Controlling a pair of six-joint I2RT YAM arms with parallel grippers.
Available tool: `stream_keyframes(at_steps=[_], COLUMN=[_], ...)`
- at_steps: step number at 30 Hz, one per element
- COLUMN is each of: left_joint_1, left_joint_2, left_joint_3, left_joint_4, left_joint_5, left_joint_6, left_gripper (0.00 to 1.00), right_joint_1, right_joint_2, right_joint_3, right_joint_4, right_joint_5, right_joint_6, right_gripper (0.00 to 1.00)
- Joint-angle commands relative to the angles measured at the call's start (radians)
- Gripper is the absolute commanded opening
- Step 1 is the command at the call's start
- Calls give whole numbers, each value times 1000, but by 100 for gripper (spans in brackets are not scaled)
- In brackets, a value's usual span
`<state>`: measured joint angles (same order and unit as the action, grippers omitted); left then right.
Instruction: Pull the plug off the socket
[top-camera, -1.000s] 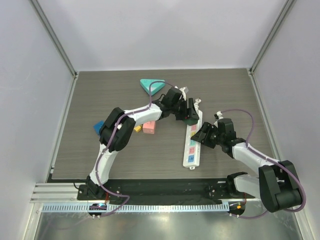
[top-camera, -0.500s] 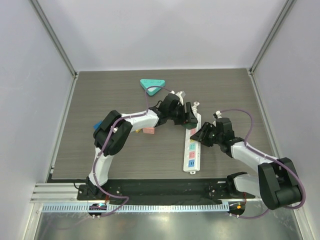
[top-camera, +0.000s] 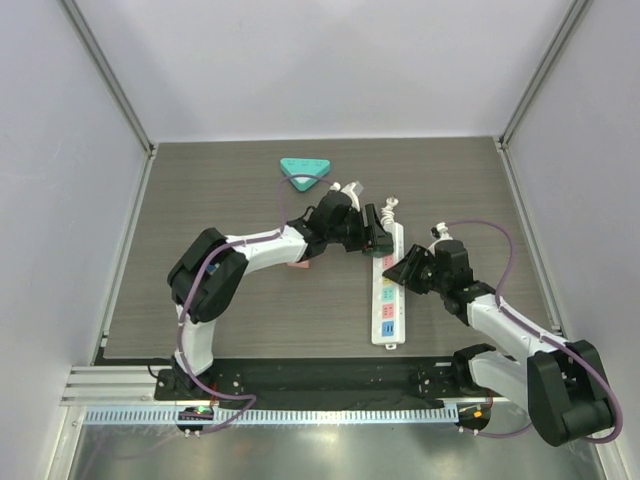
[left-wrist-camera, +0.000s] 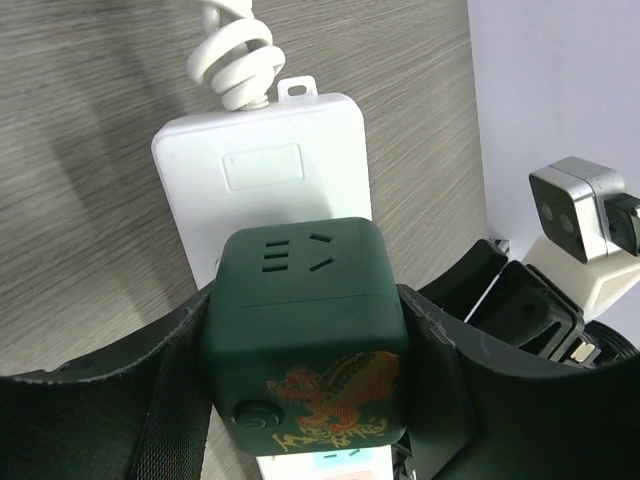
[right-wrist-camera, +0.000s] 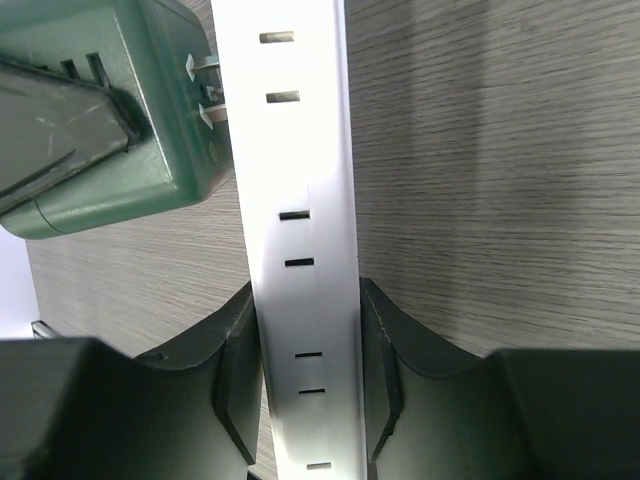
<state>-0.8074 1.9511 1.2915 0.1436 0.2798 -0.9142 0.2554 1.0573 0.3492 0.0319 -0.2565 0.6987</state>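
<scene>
The socket, a long white strip, was held lengthways off the worktop, right of centre in the top view, with its knotted cord at the far end. The left pincer was clenched on the plug, a dark green cube. Its black fingers pressed against two opposite sides of the cube, above the strip's far end. In the right wrist view, metal prongs showed bare between the plug's body and the strip's face. Whether their tips sat in the slots could not be told. The right pincer grasped the socket across its thickness about midway along, one finger on the top face and one on the underside. A teal triangular block lay well apart, toward the top of the frame.
</scene>
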Motion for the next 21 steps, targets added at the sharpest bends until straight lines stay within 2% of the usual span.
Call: stream_keyframes(at_steps=[1, 4, 9, 13, 18, 21], left_joint_1=[-35, -33, -16, 5, 16, 17], left_joint_2=[-167, -201, -262, -300, -255, -244], left_joint_3=[-21, -76, -155, -254, -248, -251], left_joint_4=[82, 131, 91, 178, 249, 245], left_joint_5=[231, 222, 130, 35, 126, 104], left_joint_6=[-49, -63, -63, -117, -164, -163], left_gripper=[0, 0, 0, 0, 0, 0], right_joint_1=[-58, -61, -64, -70, -81, -87], right_joint_2=[67, 73, 23, 29, 52, 58], right_joint_3=[-15, -12, -30, -32, -29, -27], right_joint_4=[-82, -84, -81, -75, -69, -63], right_joint_5=[430, 412, 421, 413, 393, 378], right_joint_6=[44, 36, 41, 41, 39, 36], right_gripper=[1, 1, 1, 1, 1, 1])
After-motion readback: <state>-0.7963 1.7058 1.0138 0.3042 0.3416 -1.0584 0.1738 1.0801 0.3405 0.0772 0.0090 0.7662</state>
